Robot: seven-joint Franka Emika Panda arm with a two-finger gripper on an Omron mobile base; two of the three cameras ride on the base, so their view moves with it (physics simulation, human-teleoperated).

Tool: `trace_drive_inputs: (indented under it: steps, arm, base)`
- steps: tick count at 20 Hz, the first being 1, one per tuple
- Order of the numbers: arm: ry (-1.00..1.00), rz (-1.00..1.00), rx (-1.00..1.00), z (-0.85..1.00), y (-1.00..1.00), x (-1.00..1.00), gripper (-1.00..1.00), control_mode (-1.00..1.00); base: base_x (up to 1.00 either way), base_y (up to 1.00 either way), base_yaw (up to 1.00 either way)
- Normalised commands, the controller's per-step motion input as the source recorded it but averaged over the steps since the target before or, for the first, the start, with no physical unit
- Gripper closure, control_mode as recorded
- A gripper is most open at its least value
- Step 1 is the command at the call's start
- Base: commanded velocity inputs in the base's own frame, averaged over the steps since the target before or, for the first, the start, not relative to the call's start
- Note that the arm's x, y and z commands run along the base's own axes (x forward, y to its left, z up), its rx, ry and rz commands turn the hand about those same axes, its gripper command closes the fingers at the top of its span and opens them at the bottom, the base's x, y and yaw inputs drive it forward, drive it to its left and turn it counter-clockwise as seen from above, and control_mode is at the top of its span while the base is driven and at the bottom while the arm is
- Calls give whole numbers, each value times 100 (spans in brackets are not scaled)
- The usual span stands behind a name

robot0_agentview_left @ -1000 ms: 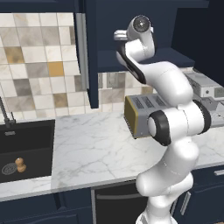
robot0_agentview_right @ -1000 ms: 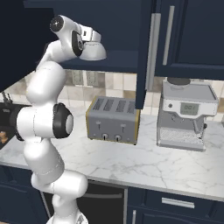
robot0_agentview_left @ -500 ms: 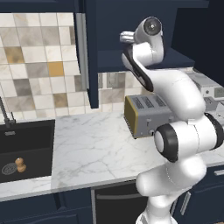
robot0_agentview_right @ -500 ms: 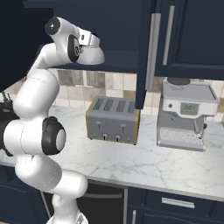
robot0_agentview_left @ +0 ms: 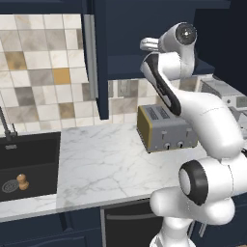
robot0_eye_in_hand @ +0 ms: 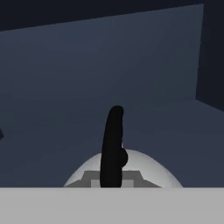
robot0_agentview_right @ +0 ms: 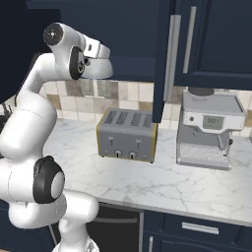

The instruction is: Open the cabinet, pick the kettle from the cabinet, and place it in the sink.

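Here the hand [robot0_agentview_right: 103, 69] is drawing back out of the open cabinet [robot0_agentview_right: 133, 34], its fingers pinching the thin black handle [robot0_eye_in_hand: 112, 146] of the kettle [robot0_eye_in_hand: 144, 168], which is hanging directly beneath it, lifted off the cabinet shelf; the toaster [robot0_agentview_right: 128, 134] is standing on the surface [robot0_agentview_left: 111, 164] below.

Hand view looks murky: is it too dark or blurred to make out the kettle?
Hand view: dim cabinet interior, soft, yet the kettle shows pale with its black handle sharp enough. Left base view: evenly lit, no glare on the counter. Right base view: same, toaster crisp.
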Motion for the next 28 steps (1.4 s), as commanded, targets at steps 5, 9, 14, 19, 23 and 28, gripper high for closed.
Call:
trace_drive_inputs:
  steps: [5,9,14,19,23,28]
  arm:
    - [0,5,2,2,-5,-71,100,-100]
    - [0,9,1,0,-2,-71,100,-100]
    - [0,10,3,1,-4,-68,100,-100]
    - [0,15,2,0,-4,-64,100,-100]
    - [0,15,0,0,0,-65,100,-100]
    - [0,14,0,-2,0,-55,100,-100]
  base:
    - [0,0,0]
    - [0,0,0]
    - [0,0,0]
    - [0,0,0]
    - [0,0,0]
    - [0,0,0]
